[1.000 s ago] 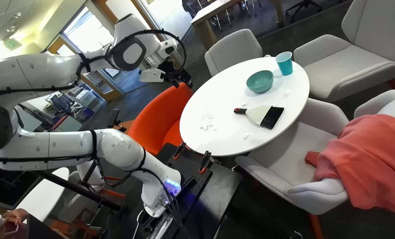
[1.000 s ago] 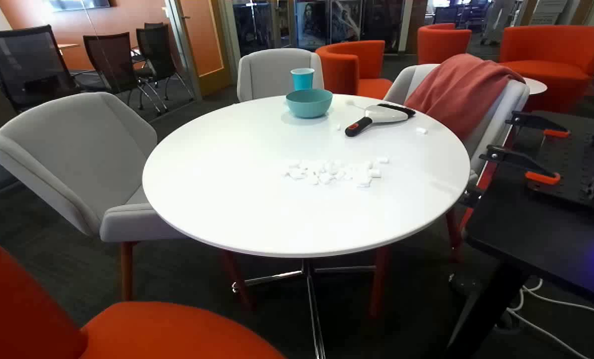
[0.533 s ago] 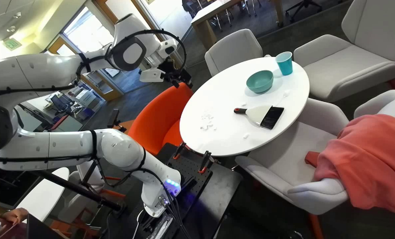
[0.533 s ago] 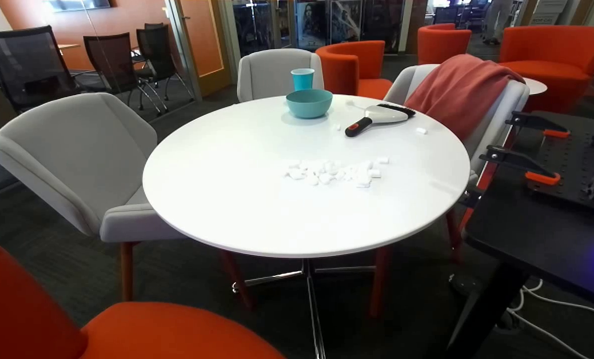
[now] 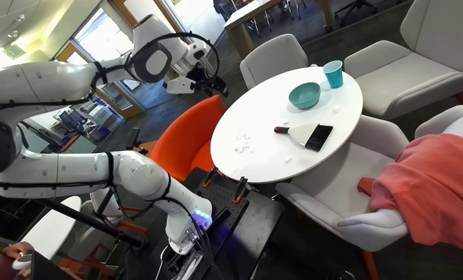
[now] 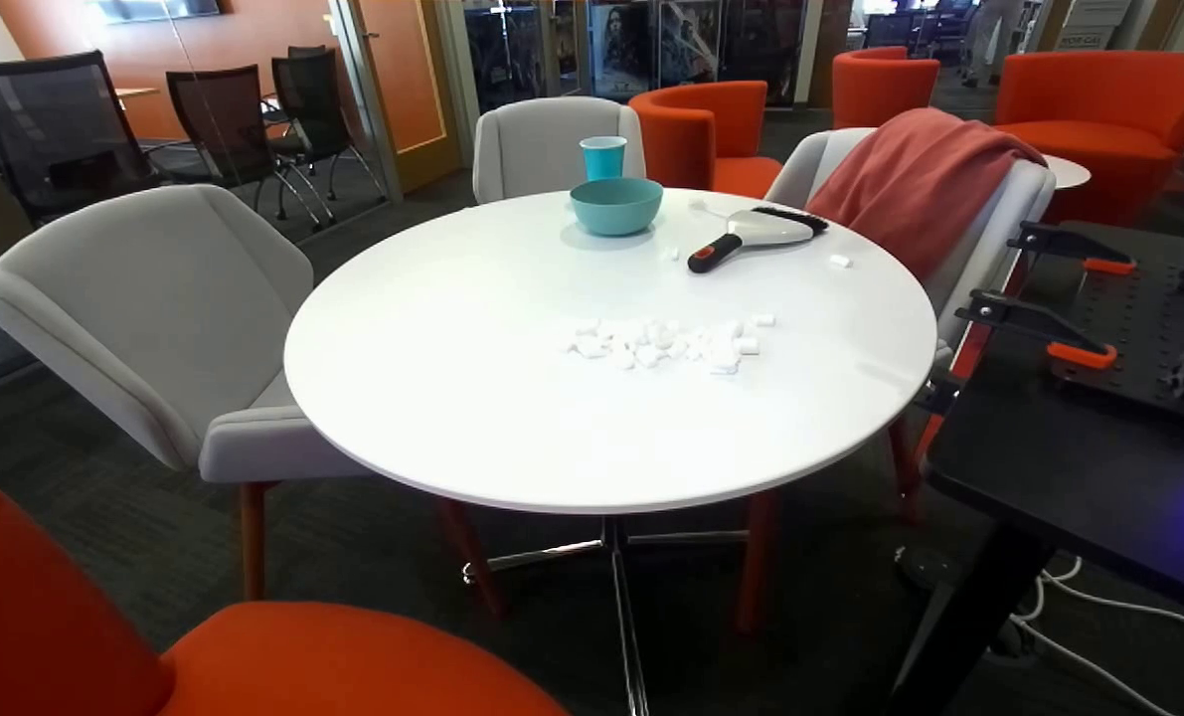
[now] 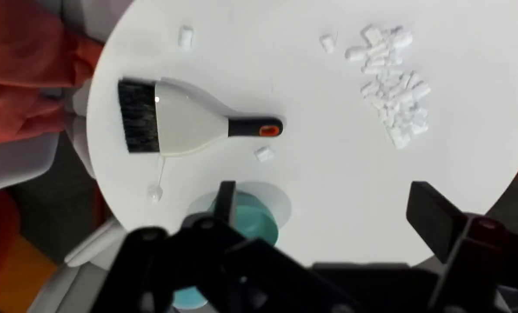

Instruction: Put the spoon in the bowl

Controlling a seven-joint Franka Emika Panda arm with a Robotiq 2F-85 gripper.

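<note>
A small whitish spoon lies on the white round table; its head shows in the wrist view and in both exterior views. Its thin handle runs toward the dustpan's edge, where the rest is hidden. The teal-green bowl stands upright on the table near the cup. In the wrist view, the bowl is partly hidden behind a finger. My gripper is open with nothing between its fingers. It hangs above the orange chair, off the table's edge, in an exterior view.
A white dustpan with black bristles and black handle lies beside the spoon. A teal cup stands behind the bowl. Several white pieces lie in a pile, with a few scattered. Clamps sit at the table's edge.
My gripper has shifted slightly to the right and up in an exterior view. The spoon, bowl and dustpan have not moved. A person's hand with a white cup moved at the lower left.
</note>
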